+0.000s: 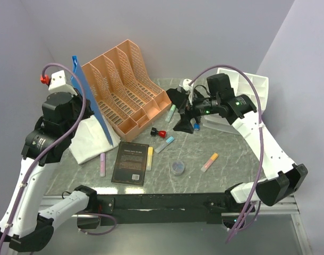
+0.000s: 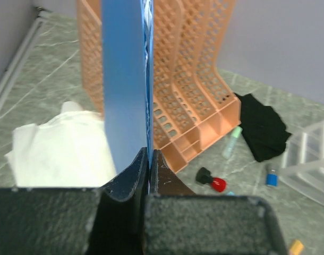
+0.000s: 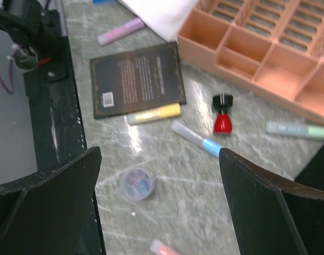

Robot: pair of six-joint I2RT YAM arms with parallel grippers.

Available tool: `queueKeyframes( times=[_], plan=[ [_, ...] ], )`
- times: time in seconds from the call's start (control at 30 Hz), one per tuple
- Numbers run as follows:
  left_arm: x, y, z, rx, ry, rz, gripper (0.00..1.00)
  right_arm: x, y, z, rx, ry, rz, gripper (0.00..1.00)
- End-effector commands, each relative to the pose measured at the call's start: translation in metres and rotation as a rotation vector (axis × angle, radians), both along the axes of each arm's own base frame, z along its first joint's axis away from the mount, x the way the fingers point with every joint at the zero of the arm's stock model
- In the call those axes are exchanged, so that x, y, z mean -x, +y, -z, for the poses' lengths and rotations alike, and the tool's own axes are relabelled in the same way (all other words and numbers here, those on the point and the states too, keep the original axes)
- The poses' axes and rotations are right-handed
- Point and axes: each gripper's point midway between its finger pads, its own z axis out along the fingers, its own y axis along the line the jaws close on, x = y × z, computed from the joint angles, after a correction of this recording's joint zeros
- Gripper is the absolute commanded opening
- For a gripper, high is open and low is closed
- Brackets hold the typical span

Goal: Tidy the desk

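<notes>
Under both arms, the marble-patterned bench [image 1: 236, 151] fills the middle of the view, with a black book [image 1: 131, 163] near its front and an orange file rack [image 1: 127, 87] at its far side. Left fingers [image 2: 131, 178] are clamped tight on an upright blue folder [image 2: 125, 79] beside the rack. The right fingers [image 3: 56, 186] hang spread wide above the bench, holding nothing.

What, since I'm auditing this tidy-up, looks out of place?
Highlighters lie scattered at odd angles on the desk in front of the orange file rack, with a black book and a small round tin; a white cloth is bunched at left.
</notes>
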Motion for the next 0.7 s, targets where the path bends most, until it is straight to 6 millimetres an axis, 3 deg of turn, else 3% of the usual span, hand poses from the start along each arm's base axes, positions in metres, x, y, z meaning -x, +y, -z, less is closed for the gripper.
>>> queueKeyframes(
  times=[0.0,0.2,0.47,0.67],
  plan=[
    [-0.001,-0.022,-0.070,0.111,-0.208,0.112,0.01,0.008,0.025,-0.038,-0.057,-0.068,-0.067,1.00],
    [-0.017,-0.027,-0.102,0.130,-0.284,0.109,0.01,0.008,0.034,-0.045,-0.067,-0.077,-0.071,1.00],
    [-0.037,-0.032,-0.150,0.125,-0.356,0.102,0.01,0.007,0.025,-0.045,-0.044,-0.120,-0.028,1.00],
    [-0.062,-0.032,-0.161,0.096,-0.386,0.047,0.01,0.004,0.020,-0.040,-0.025,-0.131,0.000,1.00]
  ],
)
